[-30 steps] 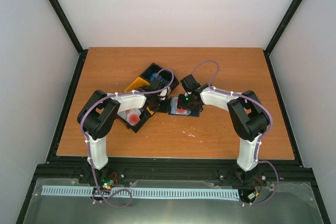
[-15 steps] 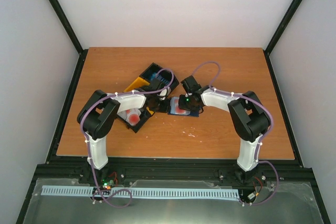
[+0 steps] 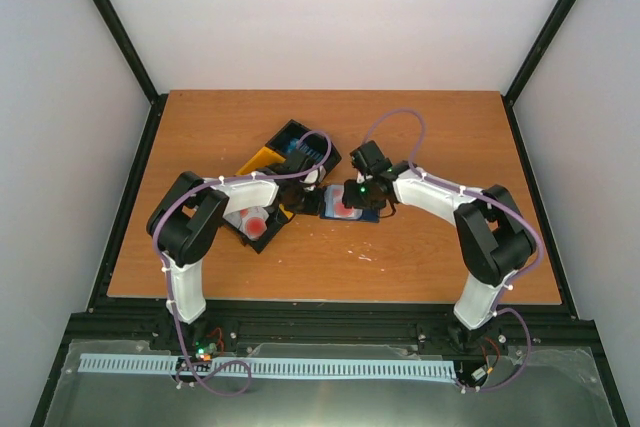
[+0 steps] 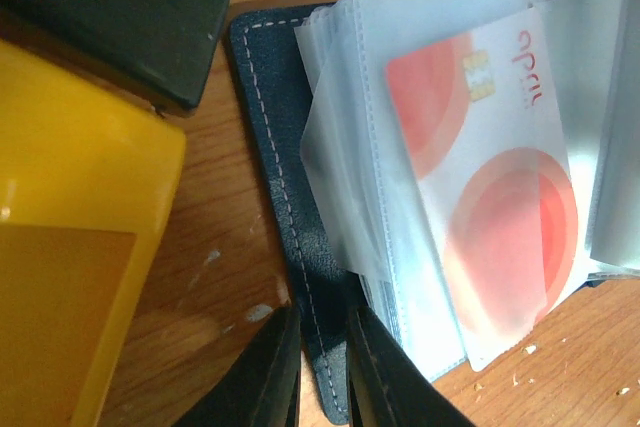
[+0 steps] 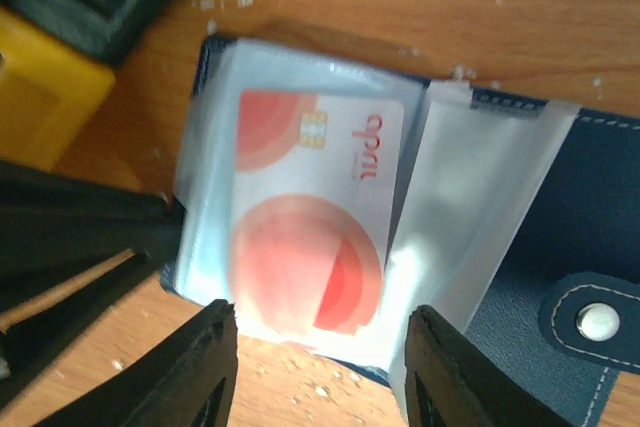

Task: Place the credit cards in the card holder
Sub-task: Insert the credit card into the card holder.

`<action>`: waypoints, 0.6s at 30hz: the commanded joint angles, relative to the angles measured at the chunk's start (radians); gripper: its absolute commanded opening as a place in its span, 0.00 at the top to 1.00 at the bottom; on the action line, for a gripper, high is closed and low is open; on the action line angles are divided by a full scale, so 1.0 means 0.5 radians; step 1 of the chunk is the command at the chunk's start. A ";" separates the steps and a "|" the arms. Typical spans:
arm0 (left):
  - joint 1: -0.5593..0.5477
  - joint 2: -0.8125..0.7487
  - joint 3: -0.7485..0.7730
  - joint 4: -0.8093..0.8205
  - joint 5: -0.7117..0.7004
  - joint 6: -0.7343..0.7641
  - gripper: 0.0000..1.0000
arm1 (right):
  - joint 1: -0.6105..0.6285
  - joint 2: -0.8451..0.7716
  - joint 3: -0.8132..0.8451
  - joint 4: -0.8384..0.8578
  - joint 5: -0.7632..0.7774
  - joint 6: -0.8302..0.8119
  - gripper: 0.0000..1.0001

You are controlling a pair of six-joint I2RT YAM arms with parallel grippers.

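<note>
The navy card holder lies open on the table, its clear sleeves fanned out. A white credit card with red blotches sits among the sleeves, its lower end sticking out. My left gripper is shut on the card holder's stitched cover edge at its left side. My right gripper hangs open just above the card's near end, one finger on each side, touching nothing. Another red-blotched credit card lies in the tray.
A black-and-yellow tray stands close to the left of the card holder, with blue cards in its far compartment. Its yellow wall is right beside my left fingers. Both wrists crowd together over the table's middle.
The right arm's elbow has swung outward to the right and its wrist has shifted slightly. The left arm and the card holder have stayed put.
</note>
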 commanded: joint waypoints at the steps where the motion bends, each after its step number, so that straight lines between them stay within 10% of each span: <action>1: -0.004 -0.049 0.036 -0.021 -0.012 0.036 0.85 | 0.015 -0.004 -0.093 -0.094 -0.081 -0.220 0.55; 18: -0.004 -0.027 0.051 -0.027 -0.010 0.036 0.85 | 0.091 0.203 -0.024 -0.121 0.060 -0.463 0.73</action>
